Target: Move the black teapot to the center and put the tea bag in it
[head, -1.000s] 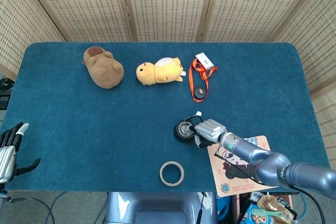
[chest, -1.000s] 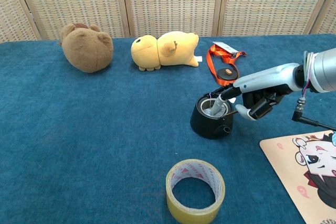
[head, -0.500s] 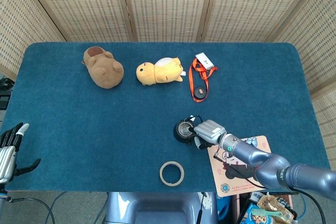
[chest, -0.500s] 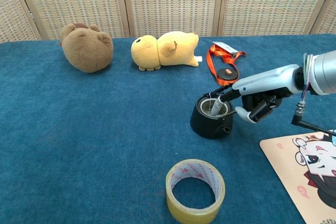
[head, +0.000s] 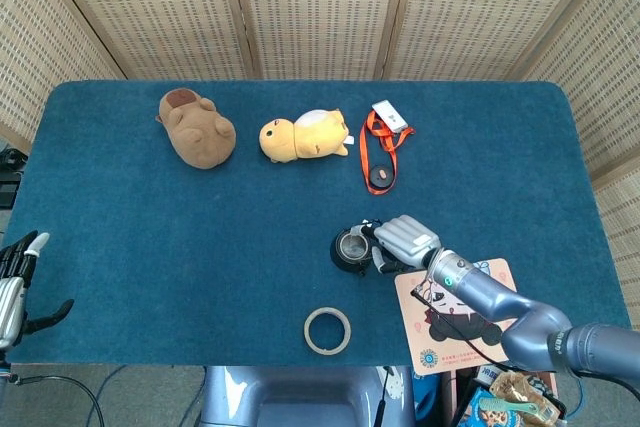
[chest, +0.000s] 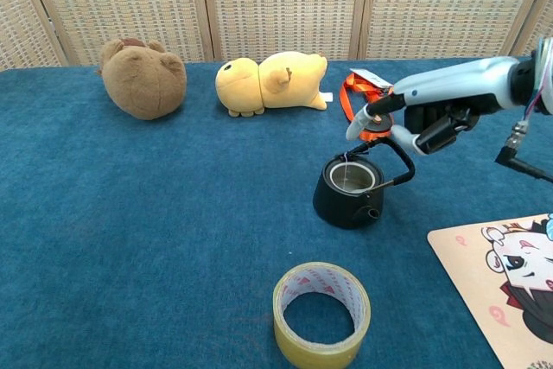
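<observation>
The black teapot [head: 350, 247] [chest: 348, 192] stands lidless near the middle of the blue table, a little right and toward the front. Its wire handle [chest: 402, 166] arches up on the right. My right hand [head: 405, 239] [chest: 432, 118] hovers just above and to the right of the pot. It holds nothing. A thin string [chest: 346, 166] hangs from the base of the handle into the pot's mouth. My left hand [head: 12, 287] sits off the table's front left corner, fingers spread and holding nothing.
A roll of tape [head: 327, 331] [chest: 321, 314] lies in front of the pot. At the back are a brown plush [head: 197, 129] [chest: 143, 77], a yellow plush [head: 303, 135] [chest: 268, 82] and an orange lanyard [head: 380, 152] [chest: 367, 97]. A cartoon mat [head: 455, 317] [chest: 510, 265] overhangs the front right edge.
My right hand has lifted from the teapot's mouth to a spot above it, leaving the string hanging into the pot. The teapot and left hand stayed put.
</observation>
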